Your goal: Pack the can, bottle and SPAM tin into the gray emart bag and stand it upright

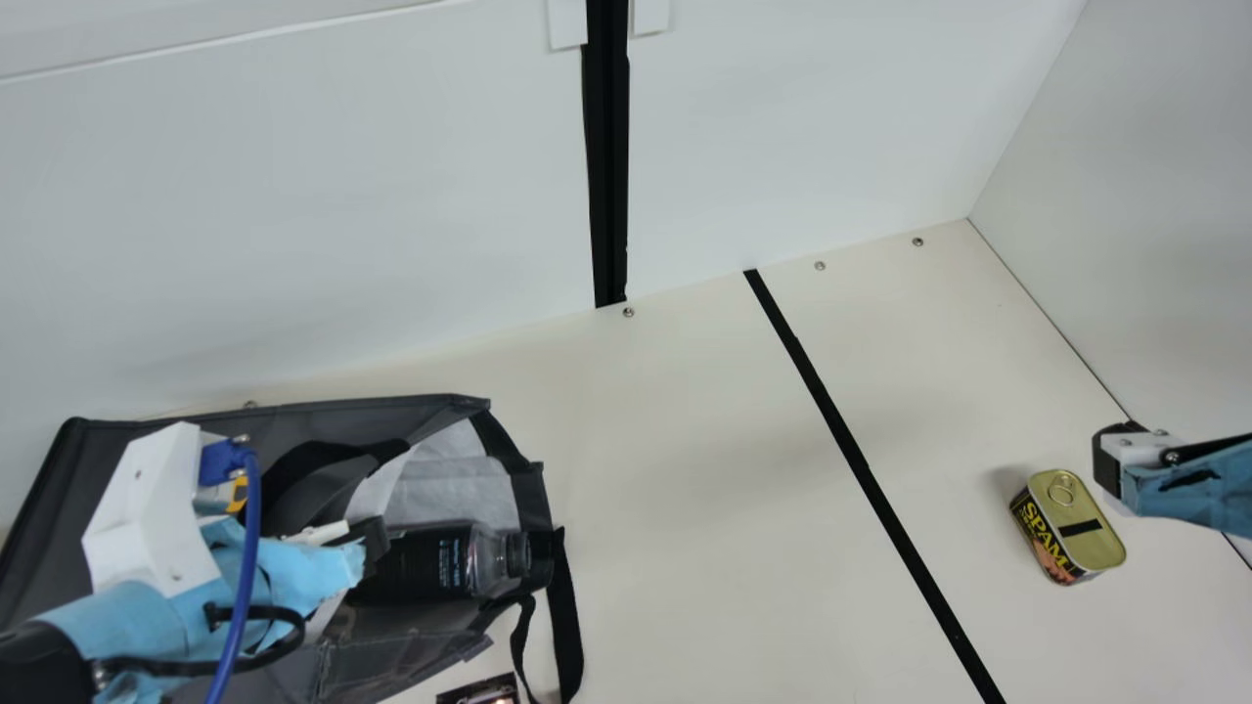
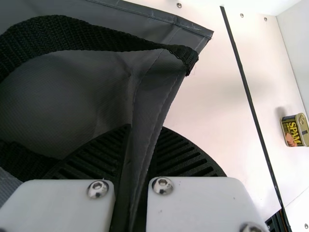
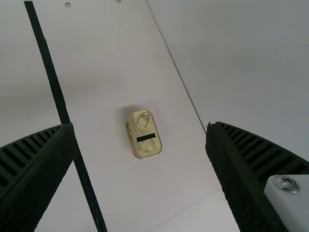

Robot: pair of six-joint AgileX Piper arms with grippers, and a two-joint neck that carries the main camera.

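The gray emart bag (image 1: 421, 413) lies across the lower left of the main view, its mouth towards the frame's middle. It looks thin, light and floppy, liable to fold or slump if pulled by one wall, so it is best held on the stitched rim, away from the loose black straps (image 1: 565, 626). The left gripper (image 2: 146, 130) is clamped on a gray fold of it, fabric pinched between the fingers.

The bottle (image 1: 430, 562) lies on its side in the bag's mouth, lower left of the frame, cap towards the middle. It is likely smooth, perhaps slippery, and heavier if full; I'd take it round the body rather than by the neck.

The SPAM tin (image 1: 1091, 552) rests on the table at the lower right, lid up. It should be rigid, compact and fairly dense, safe to squeeze firmly across its two long sides, near the middle, clear of the ring-pull (image 1: 1062, 487). The right gripper (image 3: 140, 126) is near it, jaws wide apart and holding nothing.

As for labels, the bottle's dark wrapper (image 1: 452, 565) carries small pale print. The tin's side bears large yellow lettering on black, while a plain black strip (image 1: 1081, 528) crosses its golden lid.
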